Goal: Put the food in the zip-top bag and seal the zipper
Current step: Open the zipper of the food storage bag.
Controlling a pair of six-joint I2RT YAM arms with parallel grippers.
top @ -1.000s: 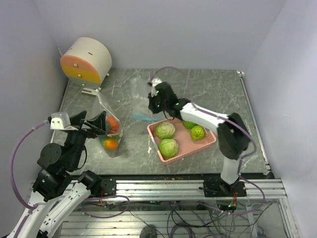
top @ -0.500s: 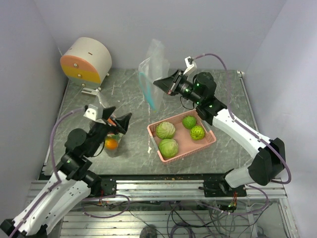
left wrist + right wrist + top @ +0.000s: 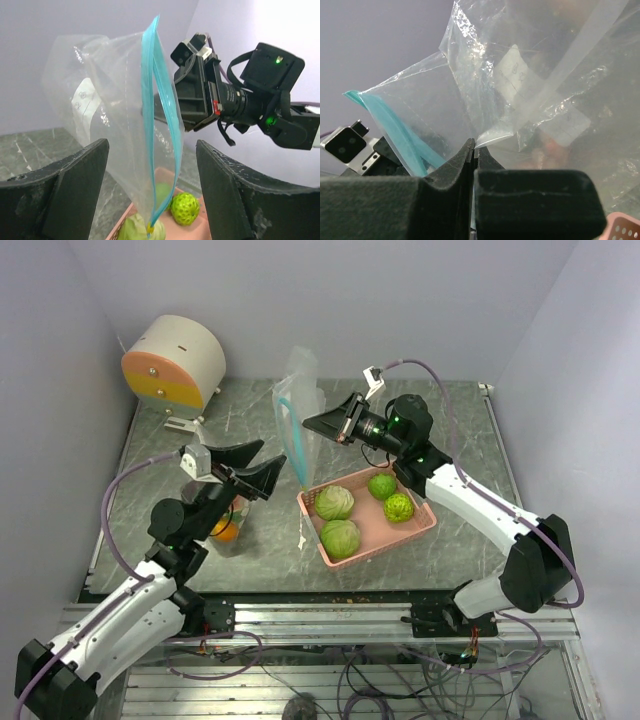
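The zip-top bag (image 3: pixel 298 390) is held up in the air above the table (image 3: pixel 200 430), near the back and just beyond the far left corner of the pink tray (image 3: pixel 380 543). It is gripped by the right gripper (image 3: pixel 308 423), whose fingers (image 3: pixel 455 165) are seen in the right wrist view to be pressed together on a fold of the clear film, away from the mouth edge. The zipper (image 3: pixel 150 125) is seen in the left wrist view to run nearly upright down the side of the bag that faces the left arm, and its two teal strips are parted slightly along the middle. The left gripper (image 3: pixel 273 452) is raised off the table and pointed at that edge; its jaws are spread wide, and nothing is held between them. The bag is framed between its two fingers (image 3: pixel 75 190) in the left wrist view, but no contact with the plastic can be made out. The food is not in the held bag: two pale green cabbage-like balls (image 3: pixel 335 502) and two brighter green pieces (image 3: pixel 382 486) are lying in the pink tray, and an orange fruit (image 3: pixel 225 531) is seen on the table beside the left arm, partly hidden by it.
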